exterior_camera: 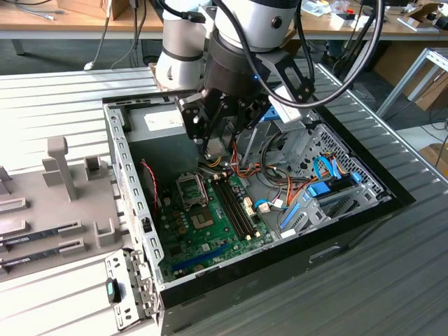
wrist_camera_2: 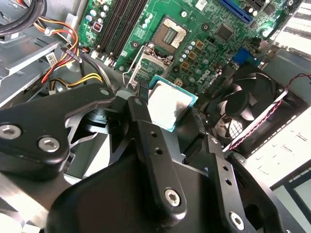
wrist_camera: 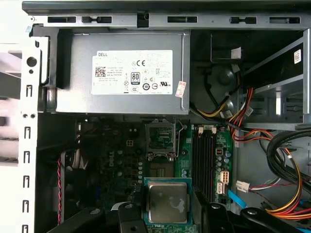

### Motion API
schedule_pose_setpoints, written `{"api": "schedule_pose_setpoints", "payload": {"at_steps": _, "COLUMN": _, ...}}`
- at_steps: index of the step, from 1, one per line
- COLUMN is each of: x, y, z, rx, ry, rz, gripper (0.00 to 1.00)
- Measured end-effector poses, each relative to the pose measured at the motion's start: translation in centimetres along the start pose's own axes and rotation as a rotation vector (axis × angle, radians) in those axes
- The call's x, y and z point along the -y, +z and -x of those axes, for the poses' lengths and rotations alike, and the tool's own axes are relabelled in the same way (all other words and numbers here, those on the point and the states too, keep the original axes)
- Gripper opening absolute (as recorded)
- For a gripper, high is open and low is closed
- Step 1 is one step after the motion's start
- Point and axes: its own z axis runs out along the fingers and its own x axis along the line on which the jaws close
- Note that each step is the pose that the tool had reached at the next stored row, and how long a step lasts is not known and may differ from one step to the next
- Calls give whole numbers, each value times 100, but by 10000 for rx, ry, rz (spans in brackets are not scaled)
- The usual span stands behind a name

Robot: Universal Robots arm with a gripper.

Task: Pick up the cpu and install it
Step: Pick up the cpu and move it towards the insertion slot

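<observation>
Black two-fingered gripper [wrist_camera_2: 170, 110] on the silver-and-black arm [exterior_camera: 245, 28] is clamped on the cpu [wrist_camera_2: 171, 103], a thin square chip with a silvery-grey metal top and a narrow green rim. Its fingers [wrist_camera_2: 141, 121] press two opposite edges. In both wrist views the chip hangs in the air over the green motherboard [wrist_camera_2: 209, 39], not seated in the silver-framed socket [wrist_camera: 161, 136].

At the exterior view's left, a pale grey fixture tray [exterior_camera: 42, 210] with upright posts sits on the ribbed grey metal table [exterior_camera: 63, 91]. In the middle lies the open black computer case [exterior_camera: 350, 231], with the arm reaching down into it. Inside the case is a grey metal power supply box [wrist_camera: 77, 73]. It carries a white printed label [wrist_camera: 132, 72] with rows of small text and round marks, and a small red-and-white sticker [wrist_camera: 181, 89] is at the label's corner. Beside the board are a black fan [wrist_camera_2: 243, 102] with a twisted red-and-black wire, long black memory slots [exterior_camera: 234, 206], and a bundle of orange, yellow and red wires [exterior_camera: 280, 189]. Towards the right come blue cables [exterior_camera: 322, 171].

Behind the table stand wooden benches [exterior_camera: 70, 17] with hanging cables. An aluminium frame [exterior_camera: 413, 77] and a brown cardboard box [exterior_camera: 437, 157] are at the far right.
</observation>
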Motion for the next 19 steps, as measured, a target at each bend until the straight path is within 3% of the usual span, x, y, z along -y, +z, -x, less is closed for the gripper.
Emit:
{"api": "schedule_pose_setpoints", "payload": {"at_steps": 5, "x": 6, "y": 33, "z": 14, "rx": 1, "ry": 1, "rz": 2, "gripper": 47}}
{"api": "schedule_pose_setpoints", "payload": {"at_steps": 19, "x": 99, "y": 121, "z": 16, "rx": 0, "ry": 0, "rz": 1, "gripper": 47}}
